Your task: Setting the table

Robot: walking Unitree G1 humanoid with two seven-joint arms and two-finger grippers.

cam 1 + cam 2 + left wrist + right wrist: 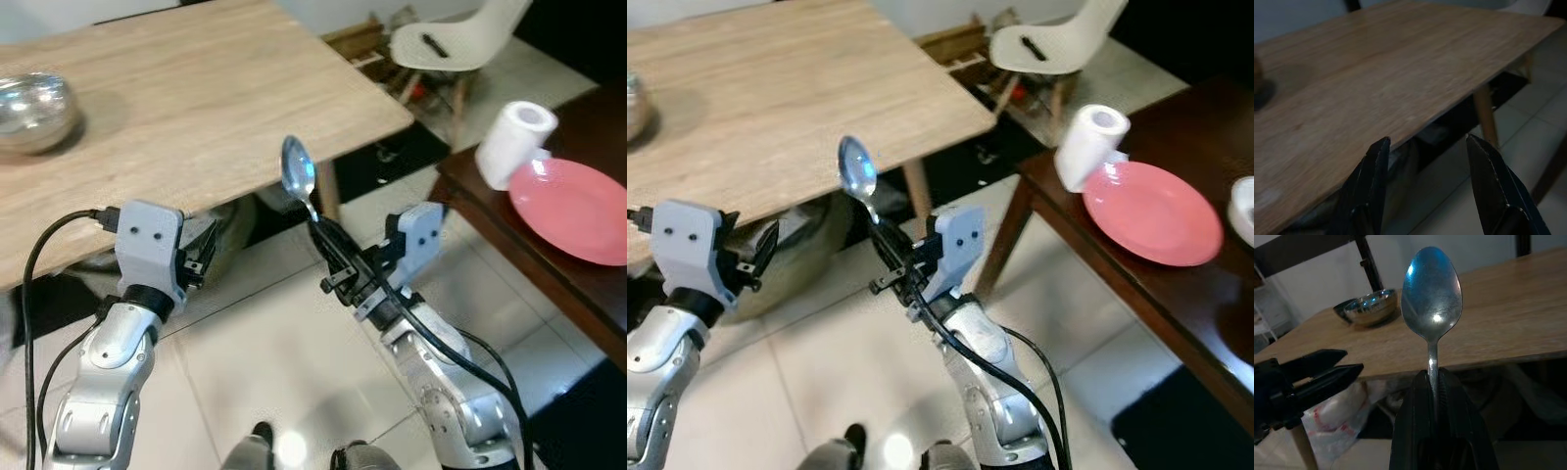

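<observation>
I see the light wooden counter (196,98) ahead, a steel bowl (34,110) near its left edge. My right end effector (328,245) is clamped on a spoon (298,171), held upright off the counter's front edge. My left end effector (1425,186) hangs fingers apart.

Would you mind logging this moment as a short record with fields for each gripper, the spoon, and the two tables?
Right gripper: shut on the spoon's handle, held in front of the light table's edge
Spoon: bowl end up, above the floor, not yet on a table
Left gripper: open, holding nothing, near the light table's edge
Light wooden table: carries a metal bowl
Dark table: carries a pink plate and a paper roll
</observation>
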